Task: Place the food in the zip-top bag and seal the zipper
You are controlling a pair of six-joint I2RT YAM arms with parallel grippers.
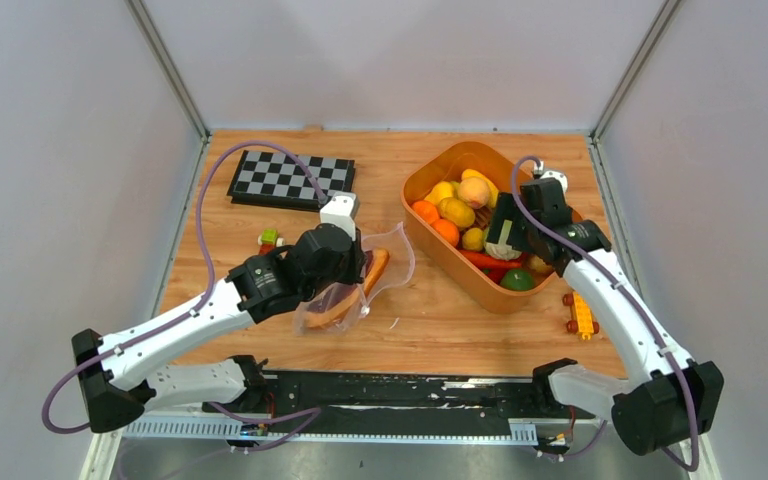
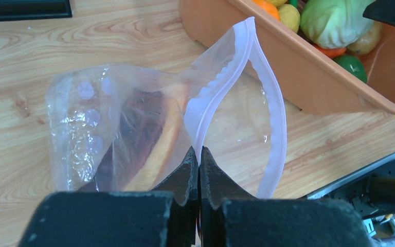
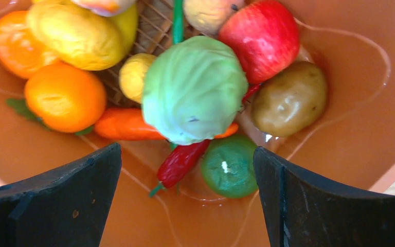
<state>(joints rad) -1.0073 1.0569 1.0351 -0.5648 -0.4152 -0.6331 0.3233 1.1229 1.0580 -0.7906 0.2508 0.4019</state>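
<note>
Where its zipper (image 2: 198, 123) gapes, the bag (image 2: 97, 123) points toward the tub (image 2: 288, 77)

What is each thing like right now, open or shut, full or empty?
zip-top bag: mouth open
zipper: unsealed, its two strips parted
maroon slice: inside the bag
left tool: shut on the zipper's edge
right tool: open, holding nothing, over the tub
orange tub: holds a pile of toy food
</note>
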